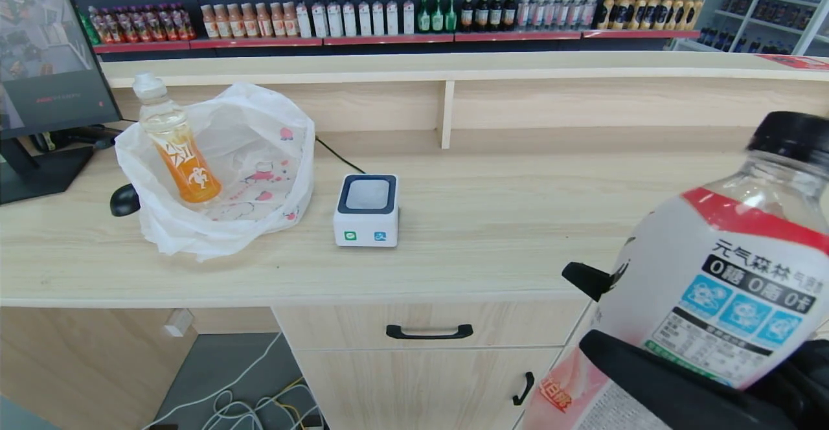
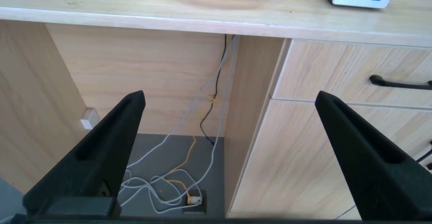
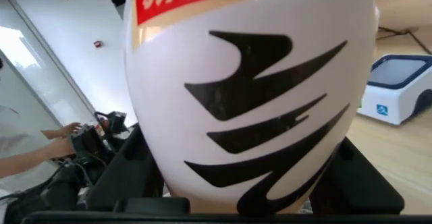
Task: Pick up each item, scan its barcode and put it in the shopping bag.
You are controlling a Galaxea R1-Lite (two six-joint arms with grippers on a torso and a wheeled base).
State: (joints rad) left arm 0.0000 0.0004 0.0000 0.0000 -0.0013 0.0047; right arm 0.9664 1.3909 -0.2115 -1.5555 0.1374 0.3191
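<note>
Right end effector (image 3: 236,183) grasps the white bottle (image 1: 725,274), tilted at the right in front of the bench (image 1: 505,236). The bottle's base is cut off, and it hides most of one finger. Left end effector (image 2: 229,156) hangs released in front of the bench edge. An orange bottle (image 1: 178,145) leans in the bag (image 1: 272,125), near the scanner (image 1: 366,210).

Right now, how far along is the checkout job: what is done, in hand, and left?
Done: the orange bottle stands in the shopping bag. In hand: the right end effector grips a black-capped bottle, right of the scanner. Probably left: scan and bag it. The left end effector is open.
</note>
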